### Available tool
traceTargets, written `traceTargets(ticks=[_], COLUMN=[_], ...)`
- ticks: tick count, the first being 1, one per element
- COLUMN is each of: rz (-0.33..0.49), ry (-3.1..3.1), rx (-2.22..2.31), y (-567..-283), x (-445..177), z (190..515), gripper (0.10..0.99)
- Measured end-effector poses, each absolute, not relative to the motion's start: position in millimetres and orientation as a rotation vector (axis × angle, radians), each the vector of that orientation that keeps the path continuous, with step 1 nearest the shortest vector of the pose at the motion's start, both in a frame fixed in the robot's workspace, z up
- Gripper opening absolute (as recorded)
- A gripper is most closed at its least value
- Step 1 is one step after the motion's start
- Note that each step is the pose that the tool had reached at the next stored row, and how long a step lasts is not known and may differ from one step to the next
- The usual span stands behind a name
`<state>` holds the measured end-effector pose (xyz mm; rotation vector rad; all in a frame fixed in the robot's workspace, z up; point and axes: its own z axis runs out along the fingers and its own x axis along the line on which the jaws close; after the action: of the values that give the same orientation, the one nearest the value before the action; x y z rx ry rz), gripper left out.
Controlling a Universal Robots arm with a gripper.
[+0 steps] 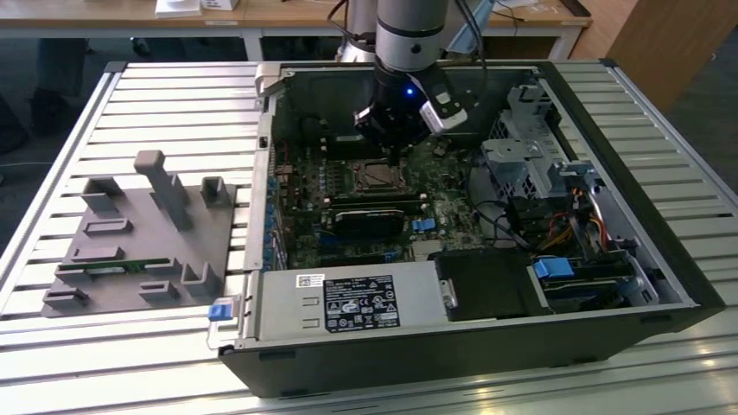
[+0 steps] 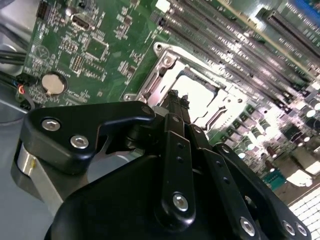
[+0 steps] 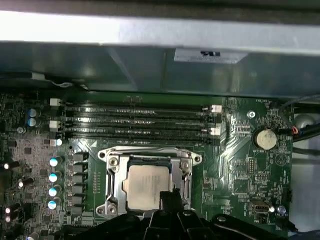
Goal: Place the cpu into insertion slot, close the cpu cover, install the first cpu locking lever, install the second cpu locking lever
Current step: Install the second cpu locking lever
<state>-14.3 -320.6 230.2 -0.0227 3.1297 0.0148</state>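
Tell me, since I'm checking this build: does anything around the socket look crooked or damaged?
Nothing stands out. The cpu sits flat and square in the insertion slot, under the cpu cover; the claw hangs just above it.

Exterior view high, wide; both wrist views close over insertion slot (image 3: 148, 182).

The shiny square cpu (image 3: 148, 186) lies flat in the insertion slot (image 3: 111, 187) on the green board. The silvery cpu cover (image 3: 150, 156) lies down around it like a frame. My hand (image 3: 169, 196) hangs just over its edge.
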Motion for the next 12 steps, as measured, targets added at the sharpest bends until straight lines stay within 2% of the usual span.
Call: traceTargets(ticks=[12], rz=[0.019], ry=[3.132], rx=[-0.022], y=[-323.3], x=[-14.3], z=[230.1], gripper=[0.106])
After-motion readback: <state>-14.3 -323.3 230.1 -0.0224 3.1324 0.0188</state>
